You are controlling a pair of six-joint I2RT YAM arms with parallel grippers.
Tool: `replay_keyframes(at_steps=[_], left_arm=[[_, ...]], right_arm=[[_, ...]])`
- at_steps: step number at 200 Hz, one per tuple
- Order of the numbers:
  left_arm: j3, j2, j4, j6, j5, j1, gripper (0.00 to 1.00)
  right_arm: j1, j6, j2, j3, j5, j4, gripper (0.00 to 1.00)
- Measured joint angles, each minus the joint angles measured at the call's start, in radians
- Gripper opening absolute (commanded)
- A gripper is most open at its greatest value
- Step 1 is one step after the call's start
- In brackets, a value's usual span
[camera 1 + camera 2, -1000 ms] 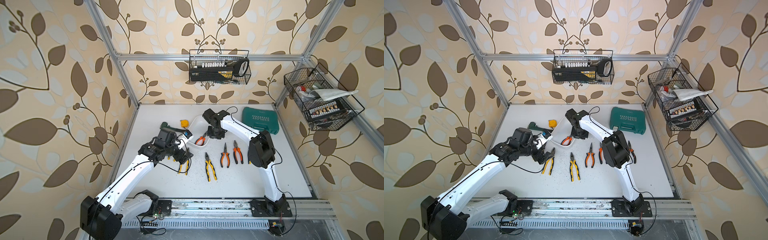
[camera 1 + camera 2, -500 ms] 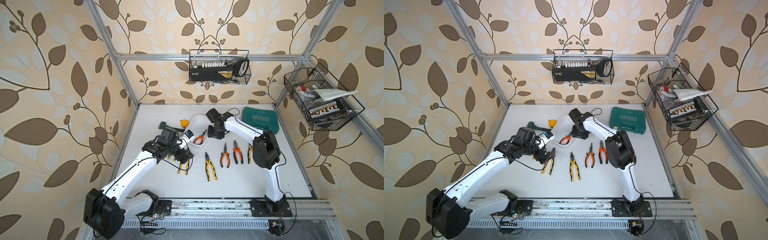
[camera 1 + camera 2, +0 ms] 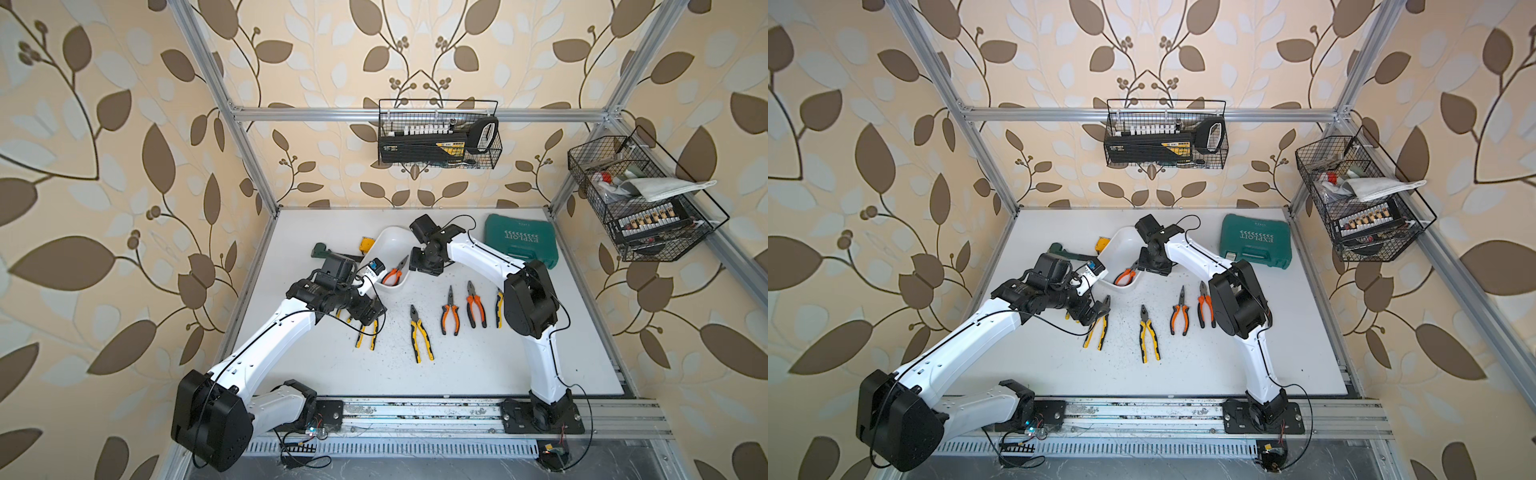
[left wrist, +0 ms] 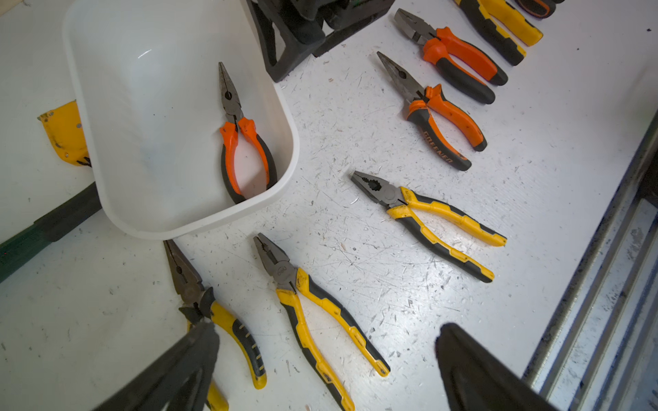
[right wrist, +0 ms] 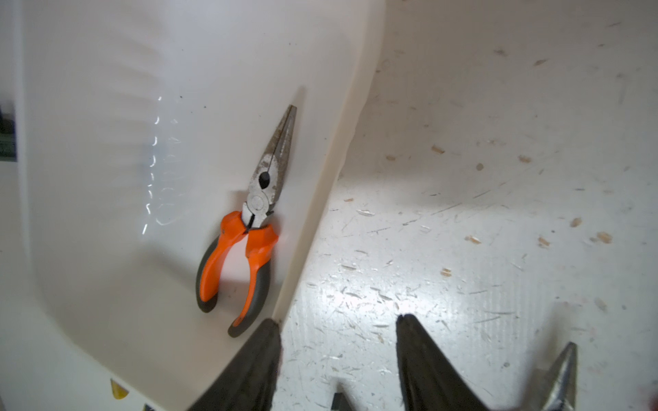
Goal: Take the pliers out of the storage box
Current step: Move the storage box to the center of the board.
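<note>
One needle-nose pliers [image 5: 245, 227], with orange-and-grey handles and a speckled steel nose, lies flat inside the smooth, glossy white plastic storage box [image 5: 89, 142], against its long wall. Seven other pliers [image 4: 390, 195] lie on the scratched white tabletop [image 4: 356, 124]. The left jaws and the right jaws stand apart, empty.

I see one orange-handled needle-nose pliers [image 5: 245, 227] lying flat in the white storage box [image 5: 89, 106], along the wall beside my right gripper [image 5: 336, 322]. The other pliers [image 4: 427, 220] lie flat outside it, three yellow-handled ones close under my left gripper [image 4: 327, 329].
</note>
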Motion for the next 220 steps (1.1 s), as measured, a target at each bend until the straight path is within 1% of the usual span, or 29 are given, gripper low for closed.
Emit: replay_keyframes(at_steps=[15, 19, 31, 49, 75, 89, 103, 113, 124, 142, 161, 189, 195, 220], left_arm=[[0.000, 0.000, 0.000, 0.000, 0.000, 0.000, 0.99], [0.000, 0.000, 0.001, 0.000, 0.000, 0.000, 0.99], [0.000, 0.000, 0.001, -0.001, 0.000, 0.000, 0.99], [0.000, 0.000, 0.003, -0.003, 0.000, 0.000, 0.99], [0.000, 0.001, 0.003, -0.004, 0.000, 0.001, 0.99], [0.000, 0.002, 0.003, -0.005, 0.000, 0.006, 0.99], [0.002, 0.002, 0.003, -0.008, -0.001, 0.007, 0.99], [0.005, 0.004, 0.002, -0.011, -0.002, 0.007, 0.99], [0.010, 0.008, 0.003, -0.016, -0.002, 0.012, 0.99], [0.022, 0.019, 0.003, -0.033, -0.008, 0.013, 0.99], [0.048, 0.051, 0.003, -0.059, -0.029, 0.018, 0.99], [0.130, 0.166, 0.003, -0.126, -0.077, 0.038, 0.99], [0.155, 0.200, -0.001, -0.144, -0.084, 0.042, 0.99], [0.300, 0.384, -0.027, -0.244, -0.109, 0.060, 0.99]], right_arm=[[0.005, 0.003, 0.000, -0.006, -0.013, 0.020, 0.60], [0.006, 0.005, 0.000, -0.006, -0.016, 0.023, 0.58], [0.010, 0.004, 0.000, -0.006, -0.022, 0.032, 0.53], [0.012, 0.010, 0.005, 0.000, -0.029, 0.029, 0.41], [0.008, 0.012, 0.058, 0.073, -0.030, -0.004, 0.35], [0.001, 0.003, 0.101, 0.123, -0.030, -0.023, 0.26], [-0.009, -0.006, 0.122, 0.137, -0.030, -0.031, 0.23], [-0.015, -0.009, 0.124, 0.137, -0.027, -0.044, 0.18], [-0.024, -0.013, 0.124, 0.136, -0.022, -0.053, 0.16], [-0.045, -0.021, 0.110, 0.115, -0.015, -0.052, 0.15], [-0.075, -0.046, 0.070, 0.048, -0.005, -0.053, 0.15], [-0.130, -0.103, -0.005, -0.056, 0.014, -0.064, 0.14], [-0.144, -0.117, -0.019, -0.074, 0.016, -0.065, 0.16], [-0.185, -0.169, -0.054, -0.109, 0.024, -0.072, 0.31]])
